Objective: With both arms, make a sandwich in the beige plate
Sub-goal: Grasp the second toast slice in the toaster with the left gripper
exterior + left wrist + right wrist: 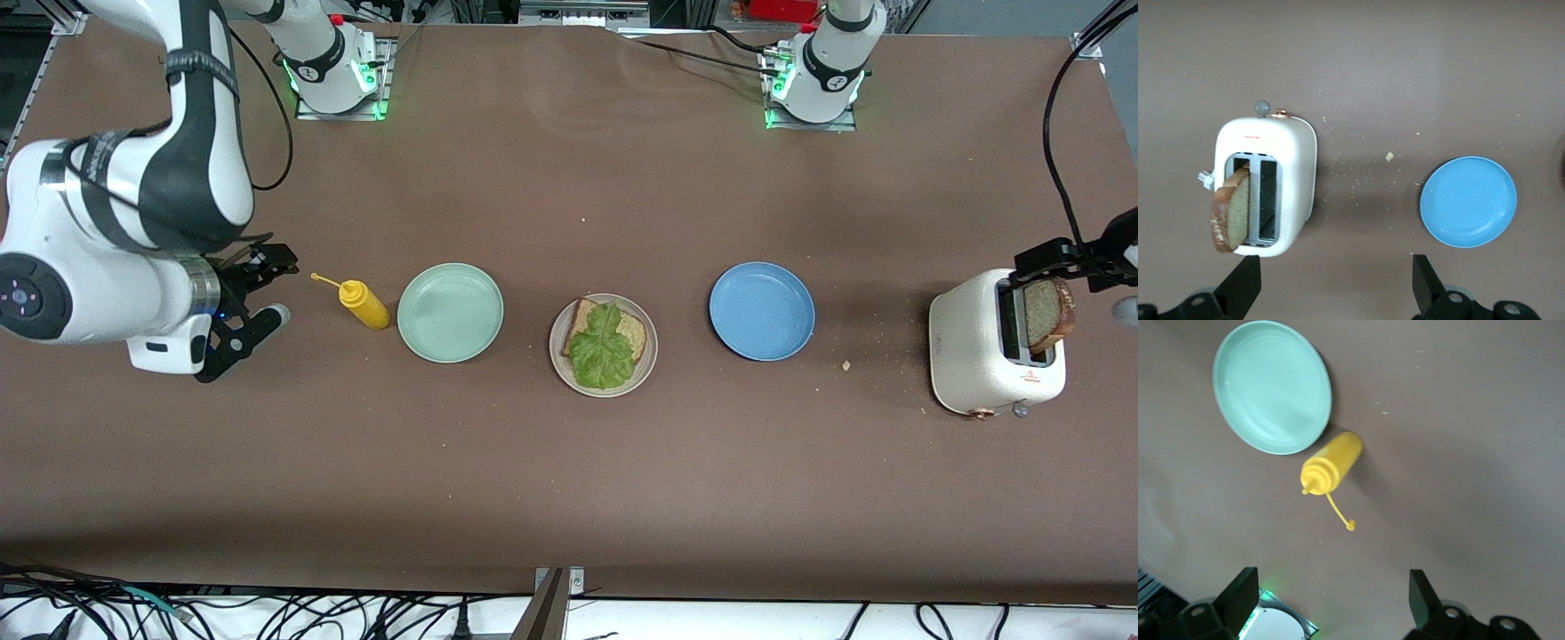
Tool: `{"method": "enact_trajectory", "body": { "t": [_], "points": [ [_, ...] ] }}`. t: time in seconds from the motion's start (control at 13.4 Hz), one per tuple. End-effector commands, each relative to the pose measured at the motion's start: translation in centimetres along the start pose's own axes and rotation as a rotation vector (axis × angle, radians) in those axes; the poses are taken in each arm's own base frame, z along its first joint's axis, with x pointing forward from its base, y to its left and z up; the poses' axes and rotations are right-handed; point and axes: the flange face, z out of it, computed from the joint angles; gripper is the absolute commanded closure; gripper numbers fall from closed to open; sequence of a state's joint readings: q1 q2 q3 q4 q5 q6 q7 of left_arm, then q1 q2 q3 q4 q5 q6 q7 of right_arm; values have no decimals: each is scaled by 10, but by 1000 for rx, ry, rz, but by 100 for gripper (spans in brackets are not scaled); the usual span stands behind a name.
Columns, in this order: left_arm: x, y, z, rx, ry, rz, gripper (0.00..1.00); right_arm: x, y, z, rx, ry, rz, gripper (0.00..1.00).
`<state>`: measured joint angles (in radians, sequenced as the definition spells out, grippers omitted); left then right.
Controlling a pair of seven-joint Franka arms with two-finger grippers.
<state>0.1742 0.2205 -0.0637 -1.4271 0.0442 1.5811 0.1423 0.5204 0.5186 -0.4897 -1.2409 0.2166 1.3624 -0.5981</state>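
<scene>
The beige plate (pixel 559 353) sits mid-table between two other plates. On it lies one slice of brown bread (pixel 585 316) with a crinkled green lettuce leaf (pixel 605 348) spread over it. A second bread slice (pixel 1049 313) (pixel 1231 217) sticks up out of a slot of the white toaster (pixel 978 356) (pixel 1295 167) at the left arm's end of the table. My left gripper (pixel 1089 283) (pixel 1335 287) hangs open and empty, high over the toaster's edge. My right gripper (pixel 279 289) (pixel 1331 597) is open and empty over the table beside the mustard bottle.
A mint-green plate (pixel 450 312) (pixel 1271 387) and a yellow mustard bottle (pixel 363 303) (pixel 1331 463) lying on its side are toward the right arm's end. A blue plate (pixel 762 310) (pixel 1468 201) lies between the beige plate and the toaster. Crumbs dot the table near the toaster.
</scene>
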Motion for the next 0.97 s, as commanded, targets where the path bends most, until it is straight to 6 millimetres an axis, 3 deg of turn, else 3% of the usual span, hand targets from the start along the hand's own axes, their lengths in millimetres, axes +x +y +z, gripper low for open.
{"method": "enact_trajectory", "body": {
  "t": [0.0,0.15,0.22,0.45,0.52,0.74,0.89],
  "points": [
    [-6,-16,0,22,12,29,0,-57,29,-13,-52,128,95,0],
    [-6,-29,12,22,18,38,0,-117,84,17,-28,198,190,0],
    [-6,-40,23,24,29,48,0,-139,95,22,-13,218,219,0],
    [-11,-72,39,28,60,76,0,-191,98,-20,-35,293,261,0],
    [-12,-79,45,28,66,80,0,-210,103,-26,-51,272,278,0],
    [-18,-106,81,36,94,90,0,-231,97,-51,-84,263,393,0],
    [-24,-126,96,42,113,102,0,-216,75,-63,-79,268,462,0]
  ]
}}
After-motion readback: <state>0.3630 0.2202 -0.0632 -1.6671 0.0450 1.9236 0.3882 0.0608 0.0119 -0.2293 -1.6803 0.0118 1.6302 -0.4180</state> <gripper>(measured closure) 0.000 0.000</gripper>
